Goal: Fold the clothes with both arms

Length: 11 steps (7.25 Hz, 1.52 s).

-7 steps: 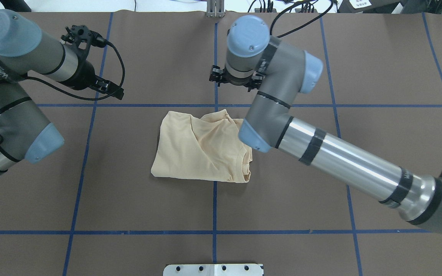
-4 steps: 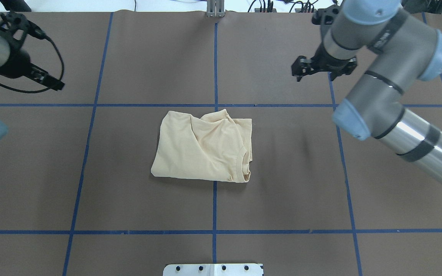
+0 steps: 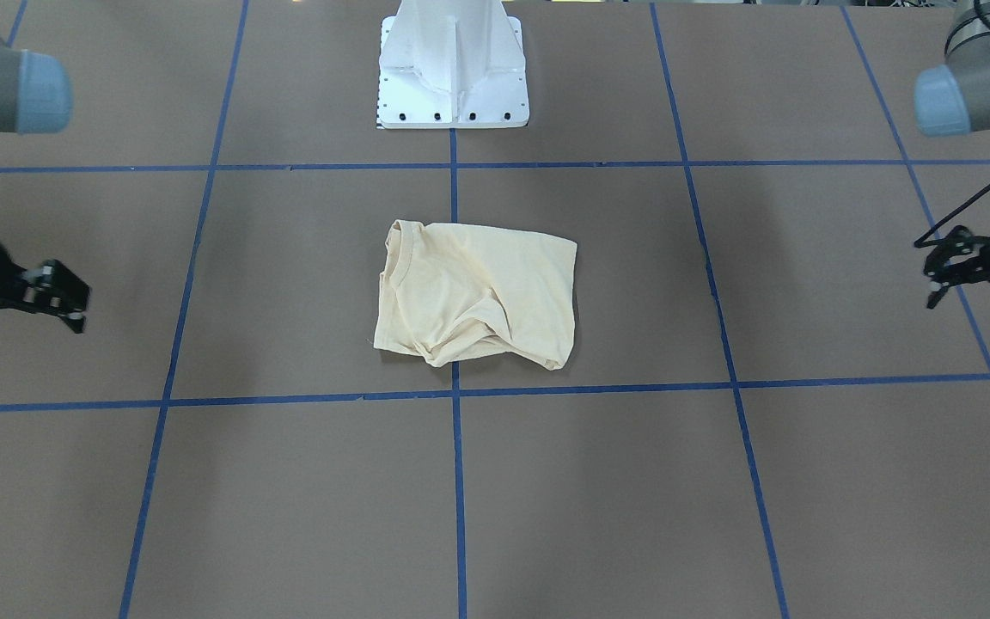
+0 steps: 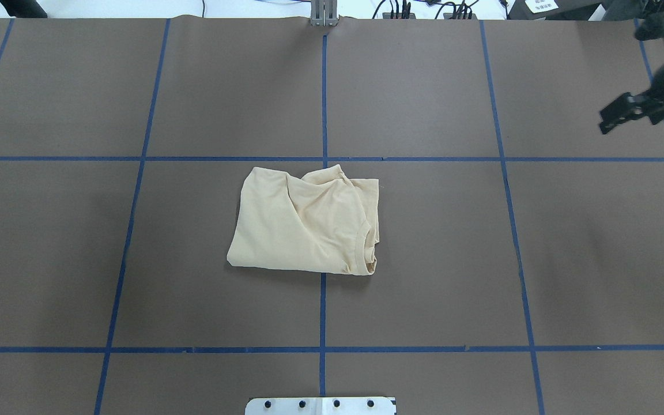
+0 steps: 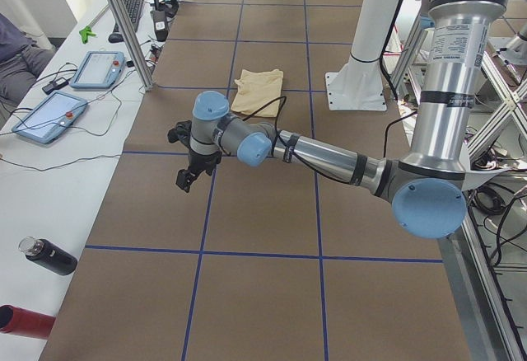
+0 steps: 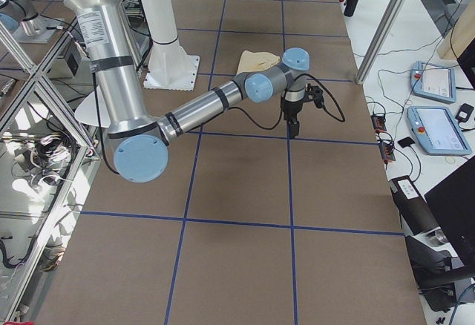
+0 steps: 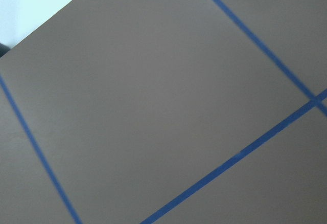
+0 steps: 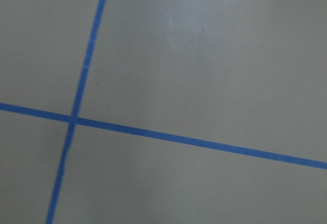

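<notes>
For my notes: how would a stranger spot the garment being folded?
On the brown table gridded with blue tape, look at the middle, in front of the white pedestal base. The shirt lies there folded into a rough square, ribbed collar at one corner. It is the only cream-yellow cloth on the surface.

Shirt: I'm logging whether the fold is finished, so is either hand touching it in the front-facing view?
No: the shirt lies alone at the centre, with the left hand and right hand far off at opposite view edges.
</notes>
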Each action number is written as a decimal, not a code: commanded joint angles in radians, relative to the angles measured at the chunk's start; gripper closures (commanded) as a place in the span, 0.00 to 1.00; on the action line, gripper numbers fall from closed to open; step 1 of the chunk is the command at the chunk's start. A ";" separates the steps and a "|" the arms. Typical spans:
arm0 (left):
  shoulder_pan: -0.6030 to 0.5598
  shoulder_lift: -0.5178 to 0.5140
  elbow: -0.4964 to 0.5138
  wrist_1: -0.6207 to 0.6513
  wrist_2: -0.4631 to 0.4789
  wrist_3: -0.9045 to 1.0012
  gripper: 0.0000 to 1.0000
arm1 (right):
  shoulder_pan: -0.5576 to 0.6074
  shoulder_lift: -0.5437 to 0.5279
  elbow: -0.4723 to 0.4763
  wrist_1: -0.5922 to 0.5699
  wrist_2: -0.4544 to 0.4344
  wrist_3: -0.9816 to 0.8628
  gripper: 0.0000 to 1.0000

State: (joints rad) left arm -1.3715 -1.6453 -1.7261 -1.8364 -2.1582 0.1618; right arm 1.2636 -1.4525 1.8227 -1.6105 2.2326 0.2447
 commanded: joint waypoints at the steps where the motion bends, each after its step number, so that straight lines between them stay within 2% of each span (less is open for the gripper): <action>1: -0.117 0.120 -0.009 -0.006 -0.046 0.038 0.00 | 0.187 -0.203 0.001 0.001 0.100 -0.255 0.00; 2: -0.116 0.142 0.017 0.017 -0.048 0.027 0.00 | 0.242 -0.276 0.006 0.003 0.107 -0.260 0.00; 4: -0.123 0.140 0.033 0.052 -0.055 0.033 0.00 | 0.287 -0.336 0.012 0.006 0.096 -0.266 0.00; 6: -0.130 0.125 0.010 0.258 -0.151 0.031 0.00 | 0.306 -0.387 0.024 0.036 0.090 -0.300 0.00; 7: -0.168 0.142 -0.009 0.273 -0.175 0.036 0.00 | 0.313 -0.397 0.026 0.061 0.090 -0.300 0.00; 8: -0.172 0.157 -0.010 0.316 -0.175 0.027 0.00 | 0.313 -0.393 0.026 0.061 0.088 -0.288 0.00; 11: -0.176 0.160 -0.021 0.330 -0.166 0.025 0.00 | 0.313 -0.390 0.024 0.061 0.093 -0.285 0.00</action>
State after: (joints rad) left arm -1.5467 -1.4876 -1.7404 -1.5102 -2.3233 0.1877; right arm 1.5767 -1.8436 1.8472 -1.5498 2.3243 -0.0416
